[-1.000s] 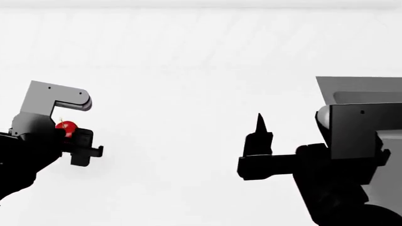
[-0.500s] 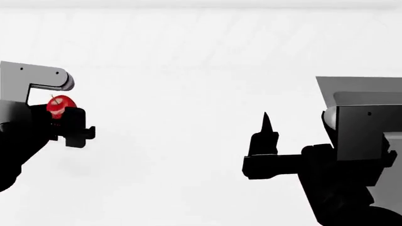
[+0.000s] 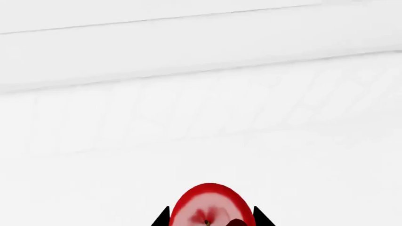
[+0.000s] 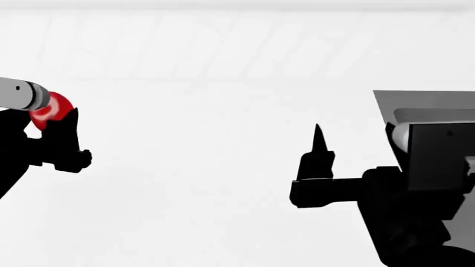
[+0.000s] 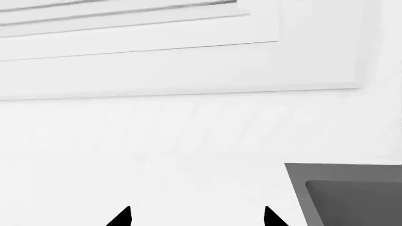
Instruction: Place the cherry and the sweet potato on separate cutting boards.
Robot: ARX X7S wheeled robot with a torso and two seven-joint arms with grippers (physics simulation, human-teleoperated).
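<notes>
The cherry [image 4: 52, 110] is a glossy red round fruit held in my left gripper [image 4: 53, 118] at the far left of the head view, raised above the white surface. In the left wrist view the cherry [image 3: 207, 209] sits between the two black fingertips [image 3: 162, 219], which close on its sides. My right gripper [image 4: 317, 146] is open and empty at the right of the head view; in the right wrist view [image 5: 196, 217] its tips stand wide apart over bare white surface. The sweet potato and both cutting boards are out of view.
A grey sink is set into the white surface at the right edge of the head view, behind my right arm; its corner shows in the right wrist view [image 5: 345, 193]. A white wall with horizontal ledges [image 5: 157, 47] lies beyond the white surface.
My left gripper has risen and moved left with the cherry, now near the view's left edge. My right gripper has edged slightly up and right, still open.
</notes>
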